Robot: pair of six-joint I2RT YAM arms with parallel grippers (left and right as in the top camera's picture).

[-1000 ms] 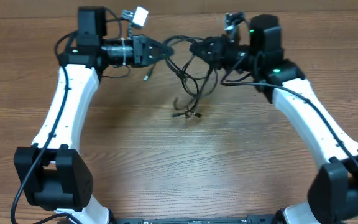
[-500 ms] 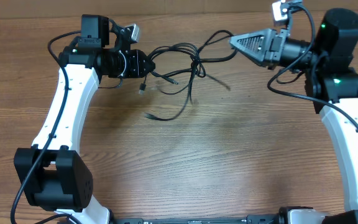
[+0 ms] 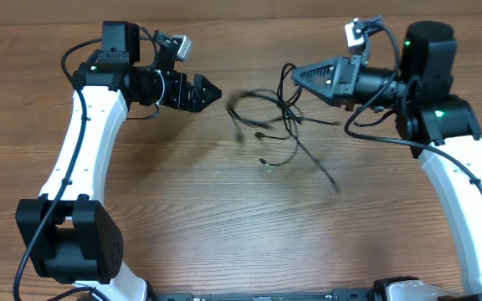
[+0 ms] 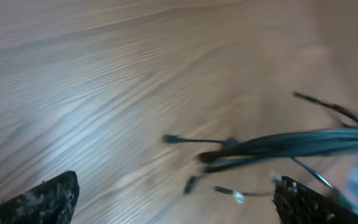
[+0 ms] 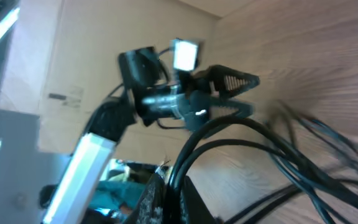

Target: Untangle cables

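The cables are a loose black tangle hanging, blurred, from my right gripper above the middle of the wooden table, with one strand trailing down towards the right. The right wrist view shows two thick strands of the cables pinched in my right gripper, which is shut on them. My left gripper hovers to the left of the tangle, apart from it. In the left wrist view my left gripper is wide open with nothing in it. Beyond it run the cables, and a silvery-tipped plug hangs low.
The wooden table fills the overhead view, with its far edge along the top. Both white arms reach in from the near corners. In the right wrist view the left arm faces me across the tangle.
My left gripper has opened and let go of the cables. The tangle has swung right and now hangs from my right gripper alone. The right gripper has come a little right and higher.
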